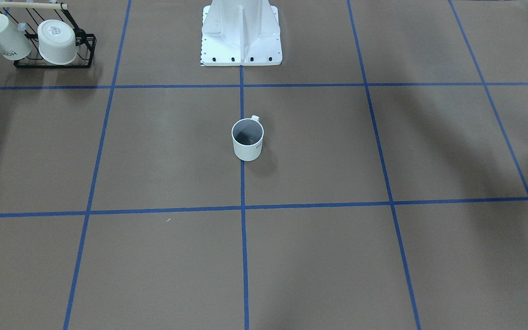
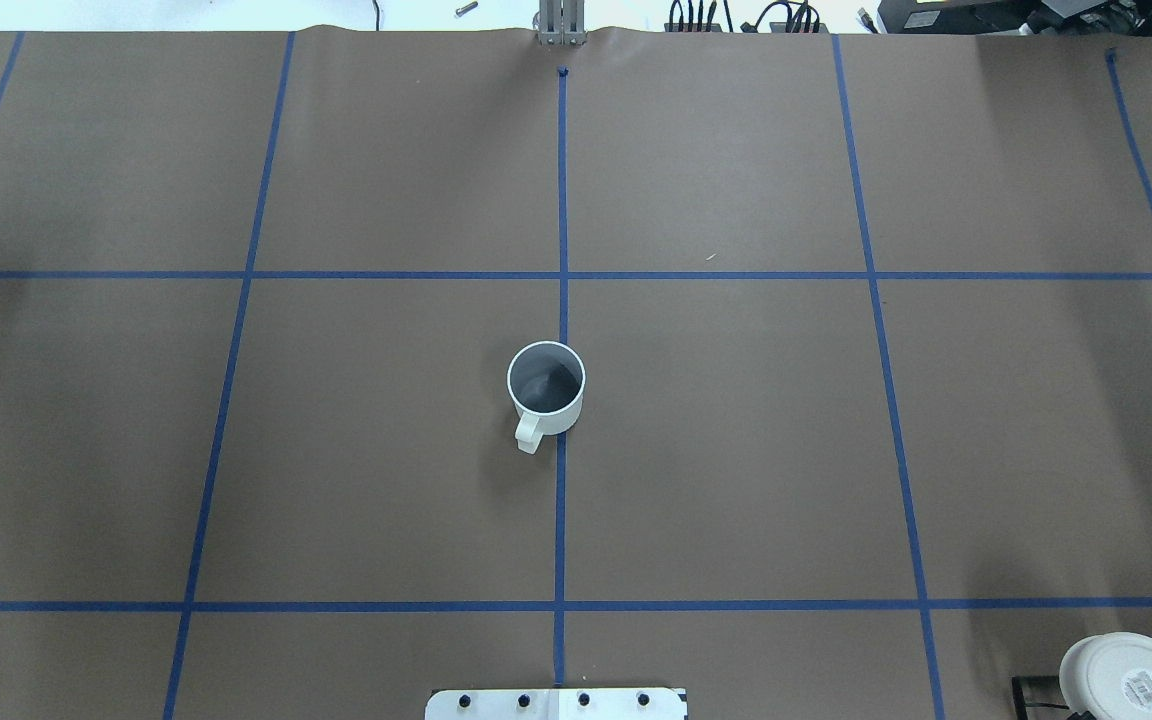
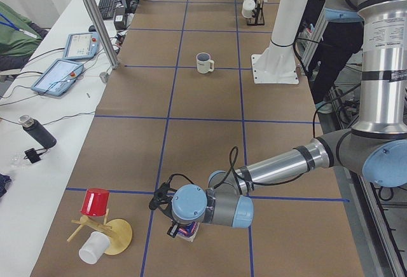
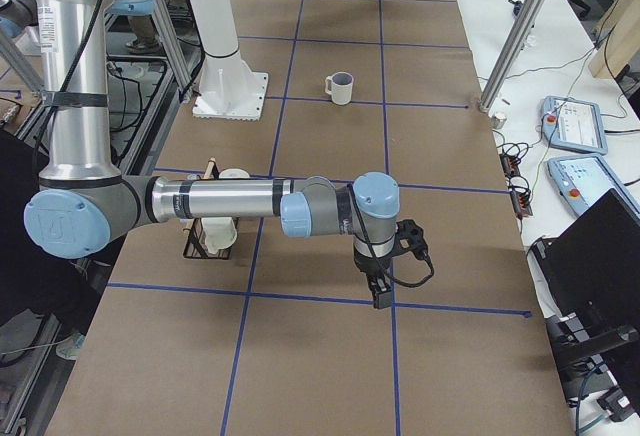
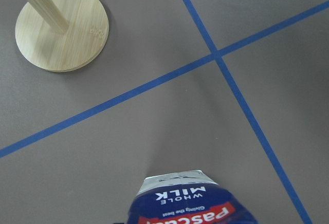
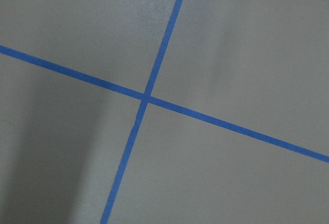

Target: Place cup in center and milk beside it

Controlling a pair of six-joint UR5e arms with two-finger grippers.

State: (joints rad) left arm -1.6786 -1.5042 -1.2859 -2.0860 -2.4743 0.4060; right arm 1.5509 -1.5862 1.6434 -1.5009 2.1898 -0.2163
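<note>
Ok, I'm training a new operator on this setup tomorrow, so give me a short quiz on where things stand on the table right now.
1. True or false: the small white mug with the dark grey inside stands upright on the middle blue tape line.
2. Where is the blue-and-white "WHOLE MILK" carton? A: touching the mug. B: far from the mug, near a round wooden stand base. C: inside the mug.
3. Fill in: the mug's handle points toward the ____.
Key: 1 true. 2 B. 3 robot's white base plate.
</note>
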